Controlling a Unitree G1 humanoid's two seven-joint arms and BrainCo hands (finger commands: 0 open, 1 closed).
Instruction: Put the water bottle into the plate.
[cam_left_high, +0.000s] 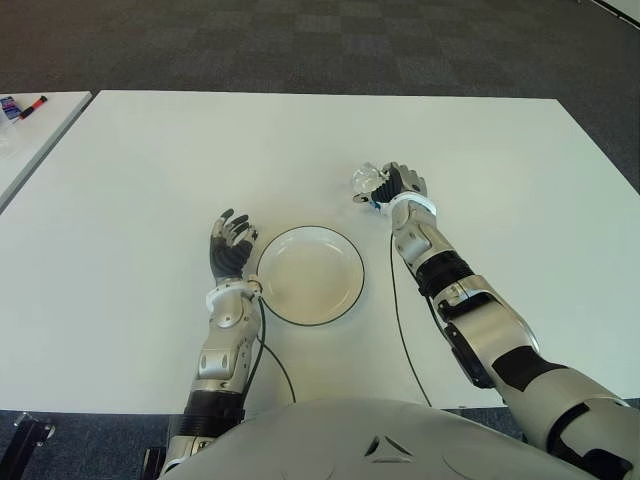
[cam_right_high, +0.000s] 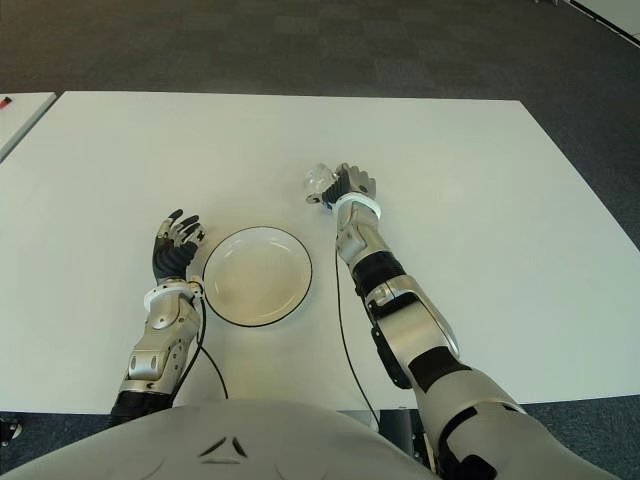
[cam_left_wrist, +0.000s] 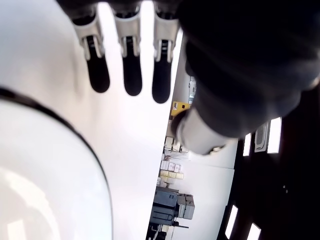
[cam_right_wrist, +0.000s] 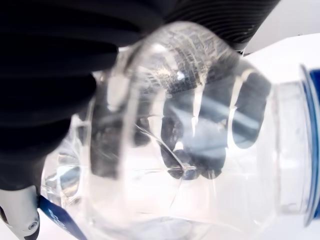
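Right hand (cam_left_high: 403, 186) is wrapped around the water bottle (cam_left_high: 366, 182), fingers (cam_right_wrist: 175, 145) clamped on the clear body; the right wrist view shows the dark fingertips through the plastic and a blue cap end at one side. Bottle is out on the white table (cam_left_high: 130, 180), at about 1 o'clock from the plate (cam_left_high: 310, 274), near it but apart, not over the rim. Can't tell if the bottle is touching the table or lifted. It sticks out of the hand toward the robot's left, looks tilted or lying sideways rather than upright.

Plate is white with a dark rim, round, sits flat on the table in front of the robot's torso, nothing in it.

Left hand (cam_left_high: 230, 250) shows just beside the plate at its 9 o'clock, fingers (cam_left_wrist: 131, 75) partly curled, half open, holding nothing. Left wrist view shows the plate's rim close by the fingertips. Can't tell if the hand touches the table.

A black cable (cam_left_high: 400, 320) runs along the right forearm, another by the left wrist.

At 10 o'clock, far corner, a second table (cam_left_high: 40, 125) with small items (cam_left_high: 22, 106) on it, one red-tipped, too small to tell
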